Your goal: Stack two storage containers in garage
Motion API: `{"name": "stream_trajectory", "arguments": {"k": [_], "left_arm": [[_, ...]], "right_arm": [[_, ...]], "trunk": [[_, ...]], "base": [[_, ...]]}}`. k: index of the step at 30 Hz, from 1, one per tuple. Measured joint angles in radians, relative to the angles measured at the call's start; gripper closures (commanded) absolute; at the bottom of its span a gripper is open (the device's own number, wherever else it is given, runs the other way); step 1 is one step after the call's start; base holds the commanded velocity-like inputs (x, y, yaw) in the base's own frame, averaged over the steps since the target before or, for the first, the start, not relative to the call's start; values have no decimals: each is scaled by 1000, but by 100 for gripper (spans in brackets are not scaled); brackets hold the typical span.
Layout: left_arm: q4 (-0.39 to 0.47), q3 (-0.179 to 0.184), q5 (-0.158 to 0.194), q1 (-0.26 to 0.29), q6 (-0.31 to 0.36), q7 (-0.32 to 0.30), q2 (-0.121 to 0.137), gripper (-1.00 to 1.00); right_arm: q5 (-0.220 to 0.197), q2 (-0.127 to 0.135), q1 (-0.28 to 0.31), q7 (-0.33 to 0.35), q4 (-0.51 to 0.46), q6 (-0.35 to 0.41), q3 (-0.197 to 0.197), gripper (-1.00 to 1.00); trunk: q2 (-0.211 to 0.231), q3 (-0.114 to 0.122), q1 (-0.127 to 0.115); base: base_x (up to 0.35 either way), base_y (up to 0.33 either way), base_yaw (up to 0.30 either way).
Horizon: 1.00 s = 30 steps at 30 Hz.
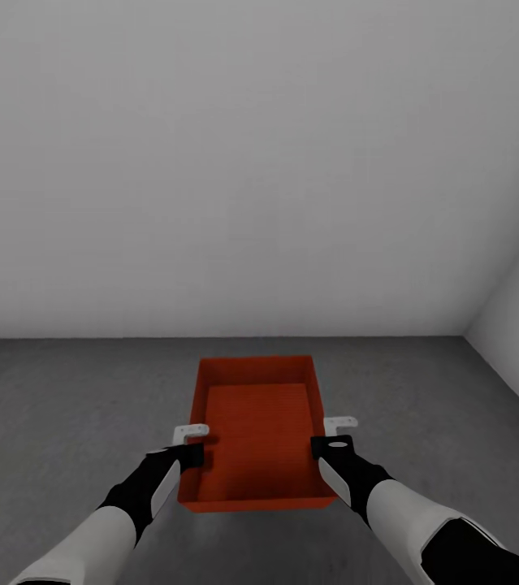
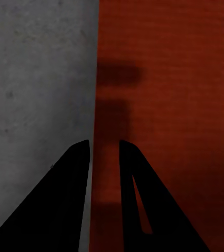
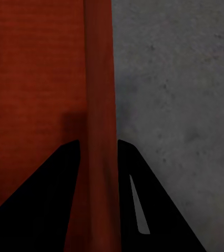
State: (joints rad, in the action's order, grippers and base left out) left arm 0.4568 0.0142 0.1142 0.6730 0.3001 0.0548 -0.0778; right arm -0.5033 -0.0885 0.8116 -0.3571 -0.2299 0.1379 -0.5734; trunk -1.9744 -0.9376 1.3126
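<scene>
Jaws straddle thin walls: ribbed orange-red container [image 1: 257, 431], speckled concrete floor [image 1: 64, 406].

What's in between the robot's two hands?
The orange-red storage container sits between the left gripper and right gripper, seen in the head view. Each wrist view shows a side wall between that gripper's fingers, above grey floor.

floor [image 1: 64, 406] open L/R of container [image 1: 255, 431] | walls [image 1: 251, 162] ahead, right
</scene>
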Motion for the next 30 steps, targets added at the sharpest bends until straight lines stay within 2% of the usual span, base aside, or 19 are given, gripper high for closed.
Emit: {"name": "stream_trajectory", "arguments": {"k": [23,30], "left_arm": [[3,-1,-4,0,1,-1,0,100],[4,-2,-6,0,2,-1,0,100]], "right_arm": [[3,0,0,1,0,-1,3,100],[6,0,0,1,-1,-1,5,100]], "trunk": [[-161,-108,88],[-161,-111,88]], "base": [[0,0,0],[0,0,0]]}}
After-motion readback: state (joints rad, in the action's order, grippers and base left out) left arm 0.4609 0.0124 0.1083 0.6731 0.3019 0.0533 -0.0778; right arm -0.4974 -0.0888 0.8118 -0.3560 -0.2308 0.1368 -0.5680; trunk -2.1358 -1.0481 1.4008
